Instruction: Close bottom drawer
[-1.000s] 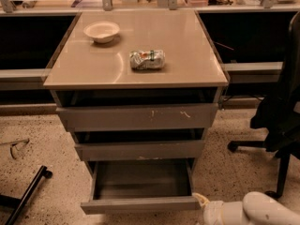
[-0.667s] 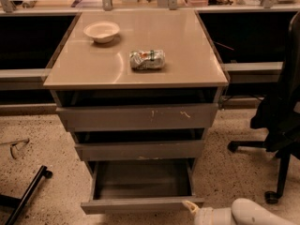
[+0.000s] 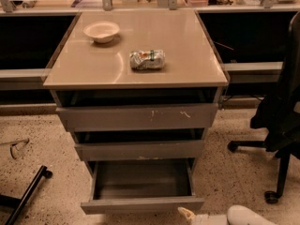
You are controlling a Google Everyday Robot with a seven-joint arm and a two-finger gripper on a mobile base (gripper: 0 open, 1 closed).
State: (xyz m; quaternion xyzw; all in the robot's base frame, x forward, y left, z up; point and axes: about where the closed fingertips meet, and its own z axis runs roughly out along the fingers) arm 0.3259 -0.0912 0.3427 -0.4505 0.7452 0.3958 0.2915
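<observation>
The bottom drawer of the grey cabinet stands pulled out, with its grey box interior showing and nothing in it. Its plain front panel is near the bottom edge of the camera view. My gripper enters from the bottom right on a white arm. Its tip sits just below and in front of the right part of the drawer's front panel. The mid-sized drawer and the widest scratched drawer above are slightly open.
On the cabinet top are a white bowl and a crushed can. A black office chair stands on the right. A black bar lies on the speckled floor at the left. A counter runs behind.
My arm has moved left and down along the bottom edge, bringing the gripper from the drawer's right front corner to in front of the panel. The drawer has not moved.
</observation>
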